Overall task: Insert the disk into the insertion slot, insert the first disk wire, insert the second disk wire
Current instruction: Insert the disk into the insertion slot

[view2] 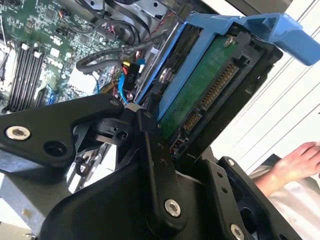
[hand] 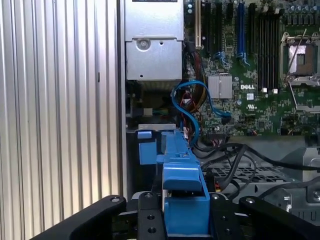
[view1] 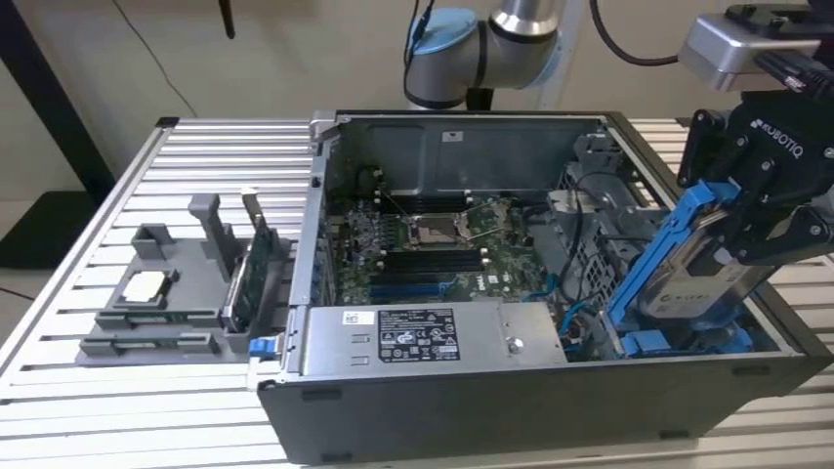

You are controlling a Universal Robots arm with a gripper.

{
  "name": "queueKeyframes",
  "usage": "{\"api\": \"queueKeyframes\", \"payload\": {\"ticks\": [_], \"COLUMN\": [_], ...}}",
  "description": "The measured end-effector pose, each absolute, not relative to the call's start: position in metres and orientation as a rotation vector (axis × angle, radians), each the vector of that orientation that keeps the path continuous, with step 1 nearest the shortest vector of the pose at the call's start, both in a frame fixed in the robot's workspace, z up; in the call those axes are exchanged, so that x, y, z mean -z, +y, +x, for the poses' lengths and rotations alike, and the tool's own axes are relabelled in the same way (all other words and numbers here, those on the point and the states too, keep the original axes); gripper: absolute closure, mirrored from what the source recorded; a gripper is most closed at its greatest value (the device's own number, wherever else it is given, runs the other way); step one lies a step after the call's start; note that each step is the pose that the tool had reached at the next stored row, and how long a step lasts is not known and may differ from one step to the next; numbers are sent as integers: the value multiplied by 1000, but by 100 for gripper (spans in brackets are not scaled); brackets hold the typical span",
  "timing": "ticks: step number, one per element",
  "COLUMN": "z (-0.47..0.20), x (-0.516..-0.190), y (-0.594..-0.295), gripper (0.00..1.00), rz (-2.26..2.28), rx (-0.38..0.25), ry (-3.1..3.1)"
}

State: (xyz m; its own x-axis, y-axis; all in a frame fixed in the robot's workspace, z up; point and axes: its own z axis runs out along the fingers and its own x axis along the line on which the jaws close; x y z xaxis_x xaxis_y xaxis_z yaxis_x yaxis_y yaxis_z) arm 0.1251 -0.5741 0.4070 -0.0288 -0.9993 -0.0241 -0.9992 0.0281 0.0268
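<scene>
My gripper (view1: 753,234) is shut on the disk (view1: 700,277), a silver-grey drive with a white label in a bright blue carrier. The disk stands steeply tilted at the front corner of the open computer case on the exterior view's right. Its lower end is down in the insertion slot (view1: 678,344), a dark bay with blue tabs. In the first wrist view the blue carrier (hand: 182,182) sits between my black fingers (hand: 149,220), above the bay's blue tabs (hand: 146,150). The second wrist view shows the disk's green underside and connector (view2: 207,92). Thin blue cables (hand: 192,107) loop loose beside the bay.
The grey labelled power-supply box (view1: 424,337) sits in the case next to the bay, with the motherboard (view1: 431,244) behind it. A grey fixture (view1: 163,308) holding a green circuit card (view1: 250,269) stands on the slatted table (view1: 78,410). A person's hand (view2: 297,160) is outside the case.
</scene>
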Motion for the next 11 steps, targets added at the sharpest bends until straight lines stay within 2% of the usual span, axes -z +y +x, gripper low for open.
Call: {"api": "queueKeyframes", "payload": {"ticks": [11], "z": [126], "x": [-395], "y": [-573], "gripper": [67], "rz": [2196], "rx": [74], "ry": [-2259]}}
